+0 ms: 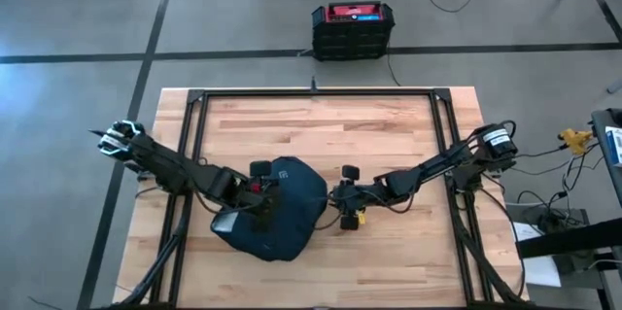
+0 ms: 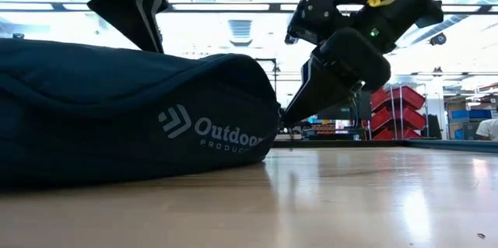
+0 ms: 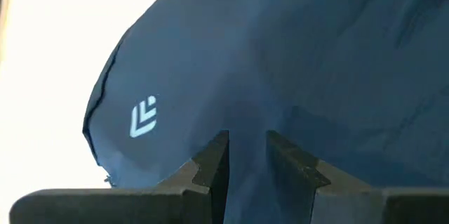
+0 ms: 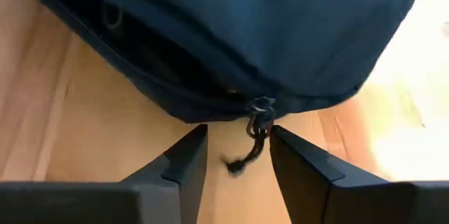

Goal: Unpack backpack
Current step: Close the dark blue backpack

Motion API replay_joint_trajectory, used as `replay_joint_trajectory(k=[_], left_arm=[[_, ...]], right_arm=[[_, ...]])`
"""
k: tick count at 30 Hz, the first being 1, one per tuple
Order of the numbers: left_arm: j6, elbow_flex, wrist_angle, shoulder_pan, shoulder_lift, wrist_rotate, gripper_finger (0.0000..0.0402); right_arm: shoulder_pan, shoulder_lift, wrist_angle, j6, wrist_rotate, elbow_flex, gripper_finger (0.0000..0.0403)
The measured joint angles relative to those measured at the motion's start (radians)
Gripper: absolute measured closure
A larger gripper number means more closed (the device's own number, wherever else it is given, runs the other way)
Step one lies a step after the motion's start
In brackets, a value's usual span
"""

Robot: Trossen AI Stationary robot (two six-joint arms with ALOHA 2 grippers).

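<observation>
Right under our wrist cams sits the backpack (image 1: 275,208), lying flat on the near-centre of the wooden table (image 1: 398,135), logo side up. We're at the opening step: right gripper (image 4: 238,147) has its fingers apart, straddling the zipper pull (image 4: 258,127) w/ its cord at the bag's right edge; nothing clamped yet. Left gripper (image 3: 247,150) presses down on the fabric, fingers slightly apart w/ a fold between them, prob. to steady the bag. Next we'd close on the pull and drag it along the zipper. Beyond the table's far edge: grey floor, a black crate w/ red top (image 1: 352,30), cables.
</observation>
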State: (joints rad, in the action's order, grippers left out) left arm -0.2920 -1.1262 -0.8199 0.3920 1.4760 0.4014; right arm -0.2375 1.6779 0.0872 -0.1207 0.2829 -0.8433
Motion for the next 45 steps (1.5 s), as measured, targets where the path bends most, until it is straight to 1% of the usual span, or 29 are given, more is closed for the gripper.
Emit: replay_joint_trajectory(k=[5, 7, 9, 11, 12, 15, 16, 17, 21, 25, 27, 32, 34, 39, 42, 45], left_arm=[[-0.007, 0.029, 0.021, 0.003, 0.027, -0.011, 0.0324], [-0.022, 0.048, 0.032, 0.004, 0.035, -0.027, 0.0324], [-0.037, 0.064, 0.035, 0.005, 0.035, -0.03, 0.0324], [-0.049, 0.079, 0.04, 0.005, 0.034, -0.04, 0.0324], [-0.055, 0.084, 0.039, 0.005, 0.034, -0.043, 0.0324], [-0.062, 0.091, 0.035, 0.01, 0.033, -0.057, 0.0324], [-0.065, 0.091, 0.033, 0.012, 0.033, -0.063, 0.0324], [-0.066, 0.092, 0.032, 0.014, 0.033, -0.07, 0.0324], [-0.092, 0.097, 0.029, 0.027, 0.033, -0.073, 0.0324], [-0.129, 0.121, 0.046, 0.032, 0.032, -0.076, 0.0324], [-0.138, 0.131, 0.055, 0.032, 0.032, -0.076, 0.0324], [-0.135, 0.138, 0.089, 0.031, 0.035, -0.074, 0.0324], [-0.124, 0.139, 0.112, 0.031, 0.036, -0.074, 0.0324], [-0.116, 0.14, 0.136, 0.031, 0.036, -0.074, 0.0324], [-0.116, 0.14, 0.133, 0.032, 0.036, -0.075, 0.0324], [-0.115, 0.141, 0.133, 0.036, 0.037, -0.077, 0.0324]], right_arm=[[0.024, 0.048, 0.043, -0.018, 0.008, 0.0, 0.0233], [0.036, 0.074, 0.052, -0.033, 0.008, 0.0, 0.0233], [0.041, 0.094, 0.058, -0.036, 0.008, 0.0, 0.0242], [0.04, 0.1, 0.063, -0.019, 0.007, 0.001, 0.0268], [0.037, 0.1, 0.074, -0.009, 0.005, 0.001, 0.0288], [0.023, 0.1, 0.122, 0.042, 0.005, 0.001, 0.0372], [0.019, 0.099, 0.136, 0.068, 0.006, 0.001, 0.0386], [0.014, 0.097, 0.145, 0.083, 0.013, 0.001, 0.039], [-0.008, 0.068, 0.121, 0.106, 0.058, 0.001, 0.04], [-0.057, 0.029, 0.082, 0.067, 0.059, 0.001, 0.0401], [-0.094, 0.017, 0.088, 0.057, 0.033, 0.001, 0.0402], [-0.16, 0.03, 0.219, 0.005, -0.079, -0.001, 0.0402], [-0.169, 0.045, 0.258, 0.003, -0.087, -0.001, 0.0402], [-0.132, 0.094, 0.385, 0.007, -0.091, -0.001, 0.0403], [-0.088, 0.127, 0.404, 0.005, -0.073, -0.001, 0.0403], [-0.036, 0.138, 0.368, 0.016, 0.026, -0.001, 0.0403]])
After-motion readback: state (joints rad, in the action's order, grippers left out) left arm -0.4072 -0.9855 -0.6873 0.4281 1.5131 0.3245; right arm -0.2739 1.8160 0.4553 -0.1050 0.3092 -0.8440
